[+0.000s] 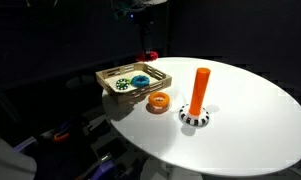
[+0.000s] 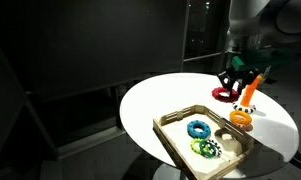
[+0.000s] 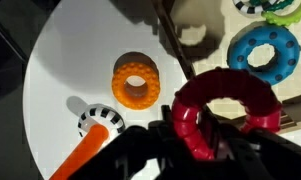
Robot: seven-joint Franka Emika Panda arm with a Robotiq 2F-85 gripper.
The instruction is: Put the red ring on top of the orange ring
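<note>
Holding: pincer [image 3: 205, 140] pinching the red ring [image 3: 225, 105] by its rim.
Red ring: in the pincer, near the orange ring [image 3: 137, 80], apart, not above it.
Orange ring: flat on the white desk [image 1: 250, 120], between wooden tray [image 1: 120, 69] and orange peg [image 1: 199, 90].

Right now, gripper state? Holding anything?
Gripper: closed on the red ring, which is not yet on the orange ring.
</note>
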